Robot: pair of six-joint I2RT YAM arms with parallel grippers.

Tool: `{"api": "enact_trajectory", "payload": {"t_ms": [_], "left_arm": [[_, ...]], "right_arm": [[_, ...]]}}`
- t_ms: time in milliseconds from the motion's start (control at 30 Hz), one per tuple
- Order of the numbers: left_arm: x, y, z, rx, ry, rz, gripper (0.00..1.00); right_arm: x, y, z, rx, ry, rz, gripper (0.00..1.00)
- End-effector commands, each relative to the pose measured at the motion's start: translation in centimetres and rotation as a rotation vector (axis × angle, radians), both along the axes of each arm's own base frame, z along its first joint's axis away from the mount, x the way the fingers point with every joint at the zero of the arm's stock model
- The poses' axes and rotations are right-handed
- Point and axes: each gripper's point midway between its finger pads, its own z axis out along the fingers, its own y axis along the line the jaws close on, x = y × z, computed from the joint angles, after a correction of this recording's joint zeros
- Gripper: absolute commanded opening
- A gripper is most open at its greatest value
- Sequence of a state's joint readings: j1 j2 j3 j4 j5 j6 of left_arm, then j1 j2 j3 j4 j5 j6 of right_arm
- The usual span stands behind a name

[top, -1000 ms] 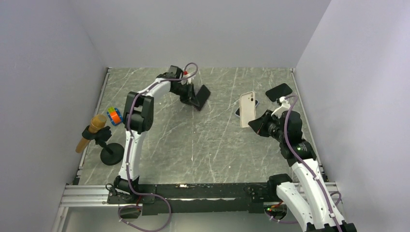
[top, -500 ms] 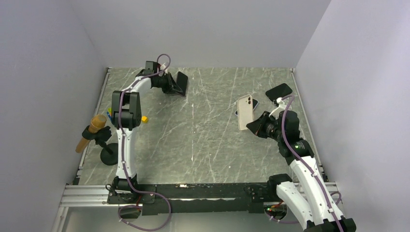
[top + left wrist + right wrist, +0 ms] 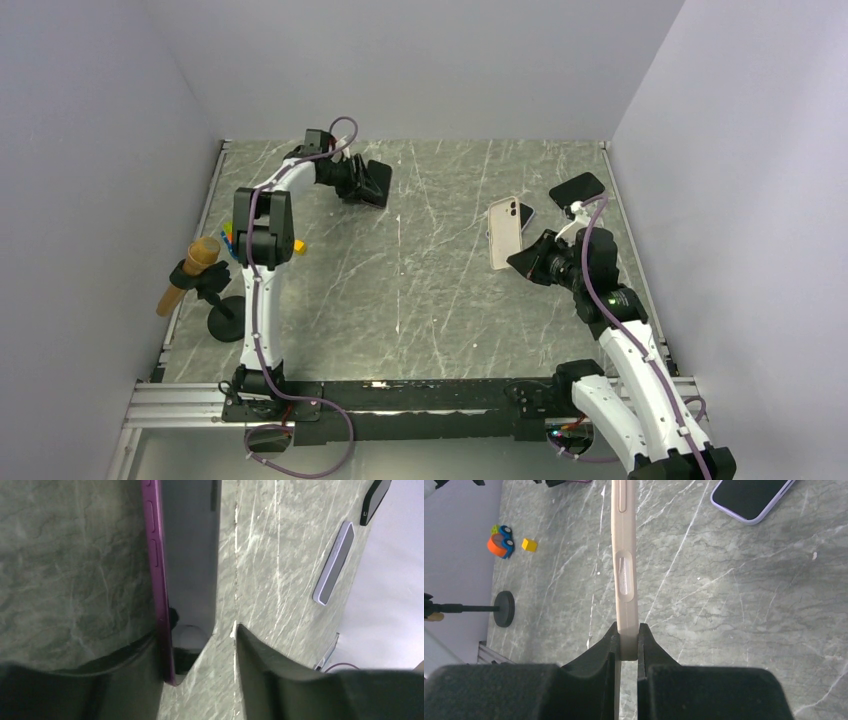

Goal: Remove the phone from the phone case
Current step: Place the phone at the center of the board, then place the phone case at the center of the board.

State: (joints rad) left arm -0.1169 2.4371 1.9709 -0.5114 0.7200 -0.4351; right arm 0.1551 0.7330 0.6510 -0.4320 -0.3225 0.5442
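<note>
The left gripper (image 3: 200, 645) is standing partly open, with the purple-edged phone (image 3: 190, 555) leaning against one finger and the other finger clear of it. The right gripper (image 3: 627, 635) is clamping the beige case (image 3: 625, 555) by its near end between shut jaws. Separation is looking done, and only setting both down is looking left.

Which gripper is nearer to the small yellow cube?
Left. The left gripper is beyond the yellow cube, slightly to its right; the right gripper is much farther to the right.
</note>
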Motion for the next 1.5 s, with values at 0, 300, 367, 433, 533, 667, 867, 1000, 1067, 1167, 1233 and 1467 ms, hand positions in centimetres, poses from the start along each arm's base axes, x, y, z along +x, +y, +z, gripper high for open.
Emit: {"api": "enact_trajectory", "payload": {"t_ms": [0,300,367,433,533,667,867,1000,1067,1167,1233,1467], "left_arm": [[0.3,0.4,3.2,-0.006,-0.072,0.035,0.68],[-1.6,4.0,8.9,0.286,-0.204,0.165,0.99],[-2.8,3.8,10.4,0.336,-0.234,0.174,0.99],[-4.2,2.8,12.2,0.345,-0.271,0.143,0.99],[-6.5,1.0,15.6,0.342,-0.348,0.081,0.99],[-8.9,0.1,21.5,0.338,-0.507,0.032,0.98],[-11.5,2.6,27.6,0.396,-0.711,0.110,0.98],[-13.1,6.2,29.7,0.477,-0.806,0.271,0.99],[-14.0,8.1,30.8,0.515,-0.837,0.361,0.99],[-15.7,10.9,33.2,0.543,-0.890,0.498,0.99],[-16.7,12.4,34.4,0.559,-0.932,0.570,0.99],[-17.9,15.1,36.0,0.609,-0.957,0.657,1.00]], "right_arm": [[0.5,0.5,1.5,0.035,-0.059,0.012,0.00],[-1.5,6.6,-0.8,0.122,-0.016,0.240,0.00],[-2.7,9.5,-1.4,0.112,-0.010,0.346,0.00],[-4.4,12.8,-2.0,0.119,0.007,0.487,0.00],[-7.0,16.7,-2.6,0.106,0.021,0.698,0.00],[-10.2,20.1,-3.7,0.105,0.035,0.970,0.00],[-12.2,23.2,-6.2,0.041,0.160,1.245,0.00],[-12.9,24.8,-7.2,0.073,0.214,1.403,0.00],[-13.4,25.4,-8.2,0.077,0.258,1.482,0.00],[-13.8,25.8,-10.1,0.050,0.311,1.580,0.00],[-13.8,26.1,-10.8,0.041,0.332,1.638,0.00],[-13.6,25.3,-13.3,-0.043,0.420,1.695,0.18]]}}
